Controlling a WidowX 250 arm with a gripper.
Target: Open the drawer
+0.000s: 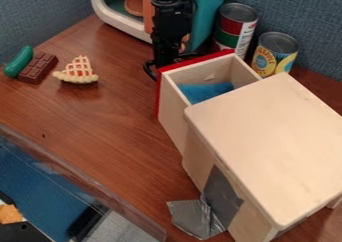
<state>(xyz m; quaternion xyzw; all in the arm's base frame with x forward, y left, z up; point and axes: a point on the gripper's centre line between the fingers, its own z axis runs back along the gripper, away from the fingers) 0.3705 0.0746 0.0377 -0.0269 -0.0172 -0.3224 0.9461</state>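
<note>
In the camera view, a drawer (175, 113) stands pulled out from a pale wooden cabinet (270, 136), blue material (204, 92) inside. A black gripper (164, 62) hangs just outside the drawer's red front (157, 93), on the side away from the cabinet; whether it is parted or closed cannot be told. Two cans (235, 28) (274, 53) stand close by the cabinet's drawer end, crowding that side. Across from the drawer front, tabletop (100, 116) stretches to a toy pie (78, 71), well apart from the cabinet.
</note>
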